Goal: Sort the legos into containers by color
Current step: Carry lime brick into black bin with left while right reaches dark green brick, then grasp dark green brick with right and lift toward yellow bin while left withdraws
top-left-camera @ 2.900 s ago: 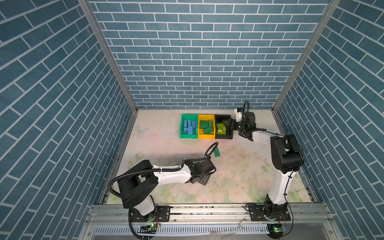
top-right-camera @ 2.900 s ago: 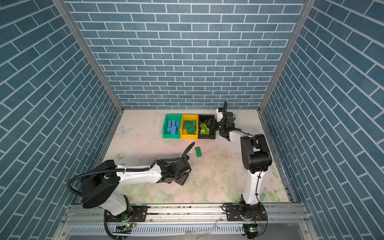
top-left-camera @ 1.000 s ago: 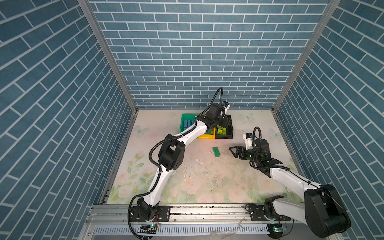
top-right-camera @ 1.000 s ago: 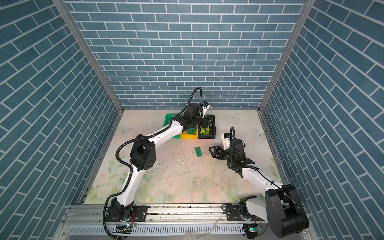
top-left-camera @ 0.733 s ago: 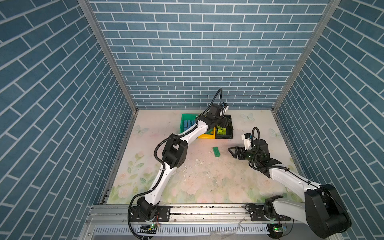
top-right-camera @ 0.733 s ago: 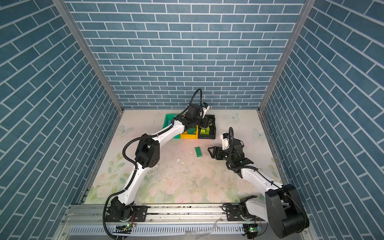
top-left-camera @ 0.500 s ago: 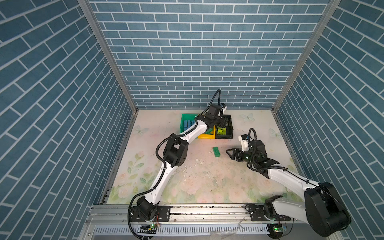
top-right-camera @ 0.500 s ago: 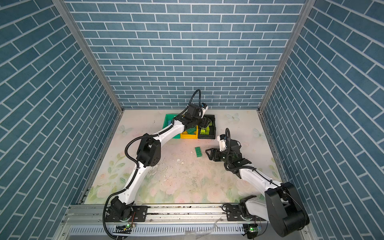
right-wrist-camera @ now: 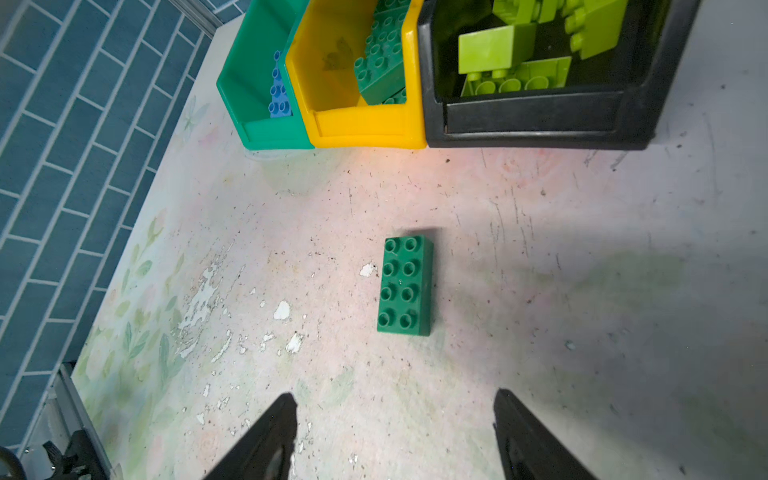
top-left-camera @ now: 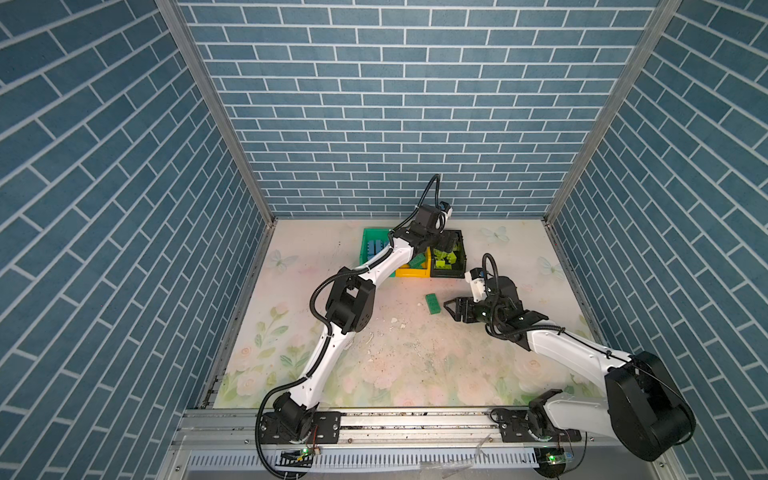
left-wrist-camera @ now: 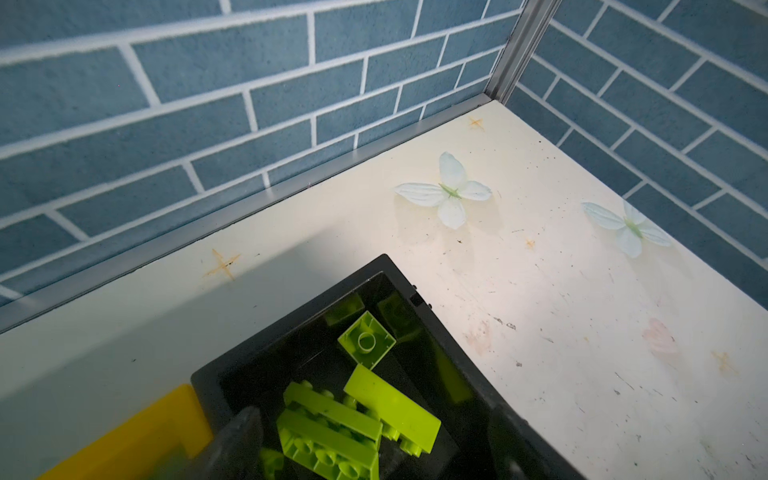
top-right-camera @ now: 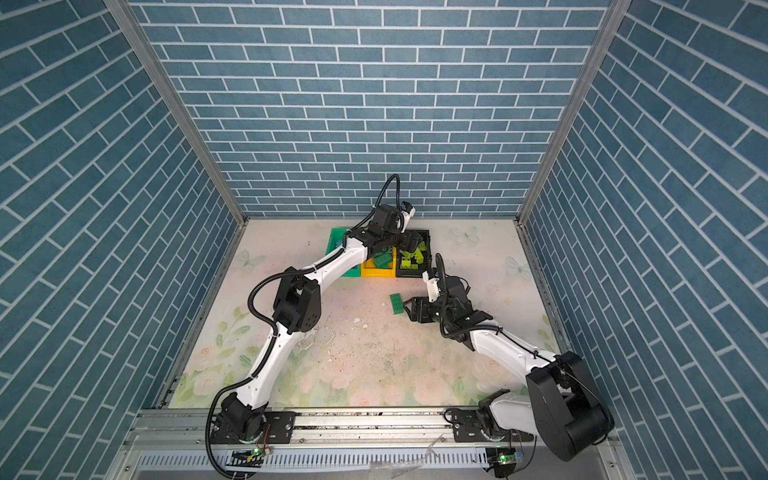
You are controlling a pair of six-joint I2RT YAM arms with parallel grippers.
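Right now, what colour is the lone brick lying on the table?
The brick is dark green; it shows best in the right wrist view.

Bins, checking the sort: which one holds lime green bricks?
The black bin, at the row's end; the yellow bin holds dark green bricks, the green bin blue ones.

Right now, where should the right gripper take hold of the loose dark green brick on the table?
Pinch the dark green brick across its two long side walls, coming down from above. It lies flat, studs up, with nothing touching it, and the open right gripper is lined up to close across that narrow width.
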